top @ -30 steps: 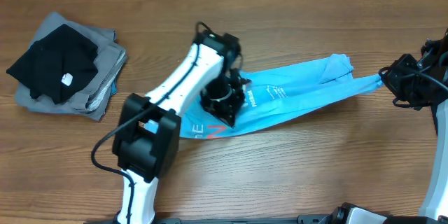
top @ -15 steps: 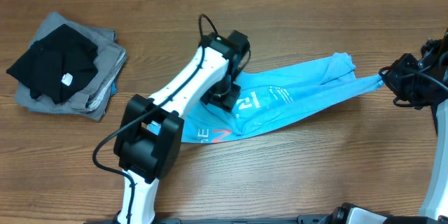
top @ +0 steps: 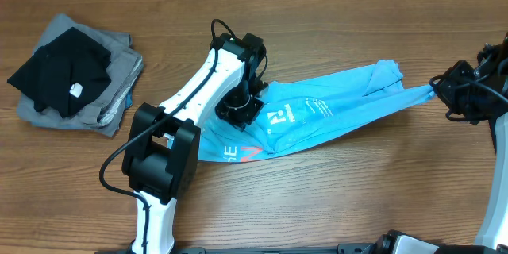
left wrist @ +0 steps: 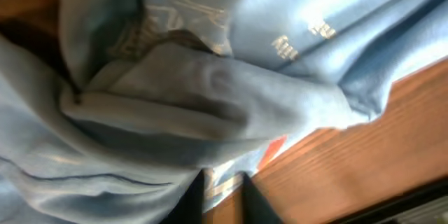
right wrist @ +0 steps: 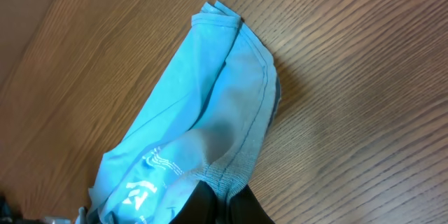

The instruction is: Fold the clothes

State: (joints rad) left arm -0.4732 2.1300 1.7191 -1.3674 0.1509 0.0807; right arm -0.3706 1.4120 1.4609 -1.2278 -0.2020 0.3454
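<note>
The light sky-blue T-shirt [top: 333, 115] lies stretched in a long band across the table, with white and orange-red lettering [top: 278, 117] showing. My left gripper [top: 238, 113] sits low on its left part. In the left wrist view bunched cloth [left wrist: 210, 91] fills the frame, and the left gripper [left wrist: 222, 199] has its dark fingertips a narrow gap apart, with wood and a cloth edge visible between them. My right gripper [top: 438, 90] is shut on the shirt's right end. In the right wrist view the ribbed hem [right wrist: 234, 175] is pinched in the right gripper [right wrist: 227, 201].
A stack of the other clothes, a black garment [top: 59, 71] on grey ones [top: 111, 99], rests at the table's far left. Bare wooden table [top: 341, 198] lies in front of the shirt. The right arm's forearm shows at the right edge.
My left gripper opened and slid left along the shirt, uncovering the white lettering. The shirt's left part shifted slightly. The right gripper kept its hold and place.
</note>
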